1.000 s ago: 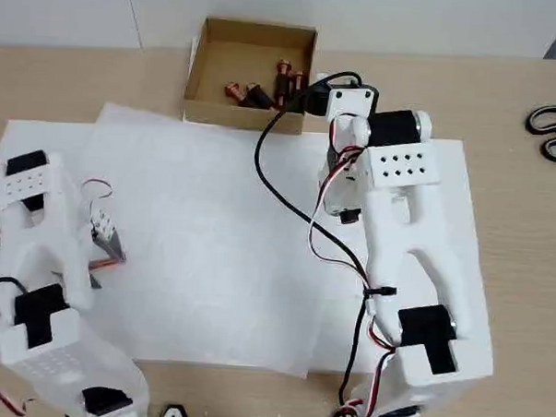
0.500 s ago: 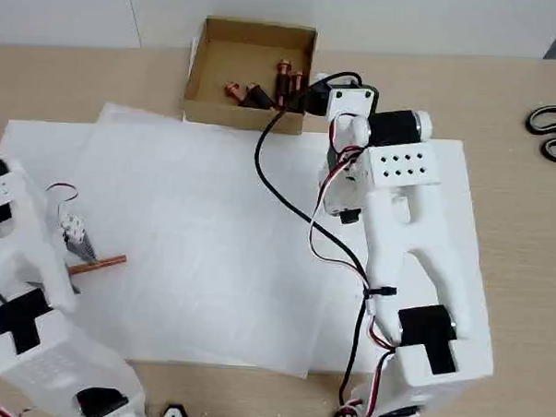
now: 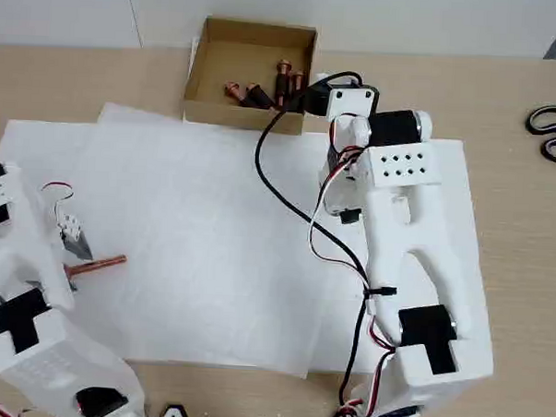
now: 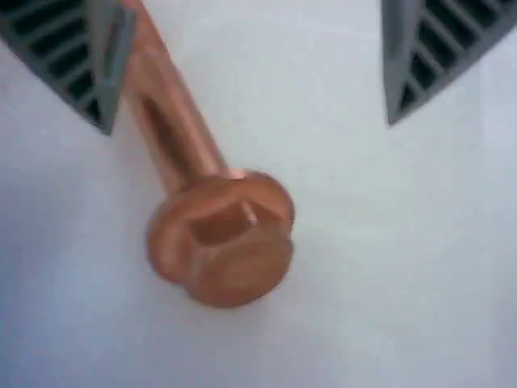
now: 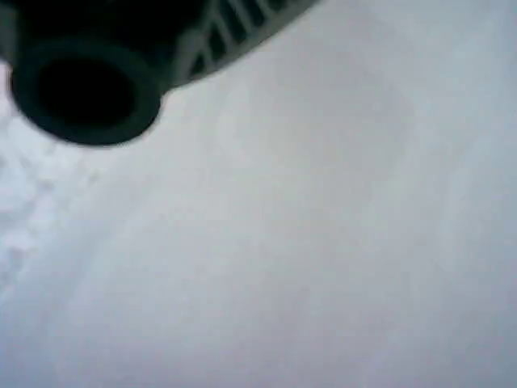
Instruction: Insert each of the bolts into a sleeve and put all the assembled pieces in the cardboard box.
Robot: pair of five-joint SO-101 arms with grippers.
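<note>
Left pincer (image 4: 250, 125): wide, one finger against bolt (image 3: 96, 263), top of wrist frame. Right pincer (image 5: 186, 32): holding sleeve (image 5: 85, 93). Recommended: centre jaws over shank before closing.

Bolt (image 4: 218, 242): copper-toned metal, smooth, soft sheen. Left end effector (image 4: 250, 125) fingers (image 4: 428, 48): grey plastic, ribbed, matt. Sleeve (image 5: 85, 93): black, matt, looks like plastic. Sheet (image 3: 212, 243): white paper, matt, lightly creased. Cardboard box (image 3: 231, 114): brown, matt. Arms (image 3: 407, 205): white plastic, smooth, matt. Desk (image 3: 517, 228): pale wood look, smooth.
</note>
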